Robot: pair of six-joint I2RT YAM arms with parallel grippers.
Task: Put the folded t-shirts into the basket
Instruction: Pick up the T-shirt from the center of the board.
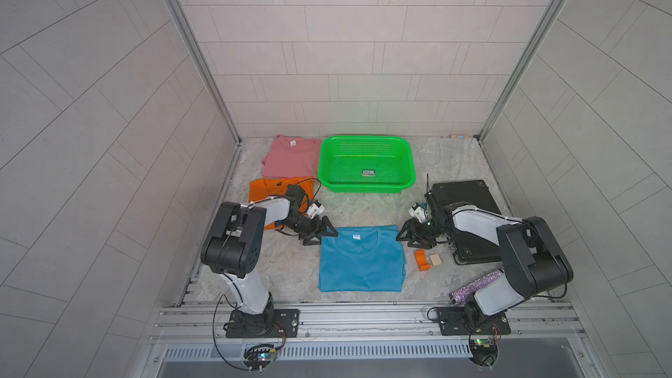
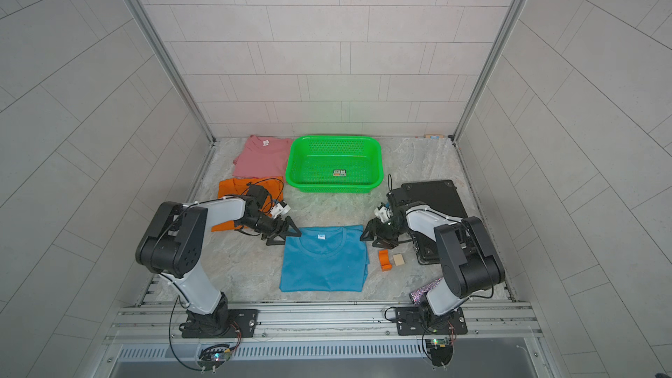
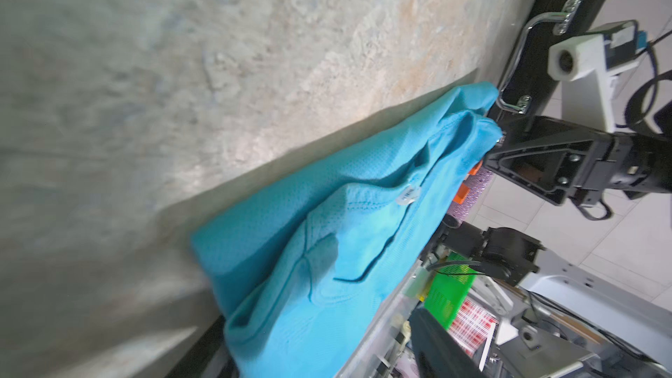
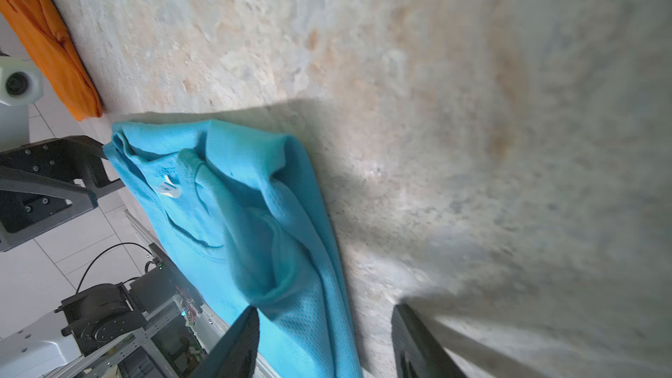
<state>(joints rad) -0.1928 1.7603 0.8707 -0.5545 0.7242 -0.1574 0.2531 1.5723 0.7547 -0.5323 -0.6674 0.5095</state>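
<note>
In both top views the sky blue folded t-shirt lies flat at the front middle. My left gripper is at its far left corner, jaws apart with blue cloth between them. My right gripper is at the far right corner, open, straddling the cloth's edge with bare table beside it. The pink t-shirt lies at the back left. In front of it the orange t-shirt is partly hidden by my left arm. The green basket stands empty at the back middle.
A flat black case lies at the right under my right arm. A small orange block and a wooden block sit just right of the blue t-shirt. A glittery purple roll lies at the front right. Walls close three sides.
</note>
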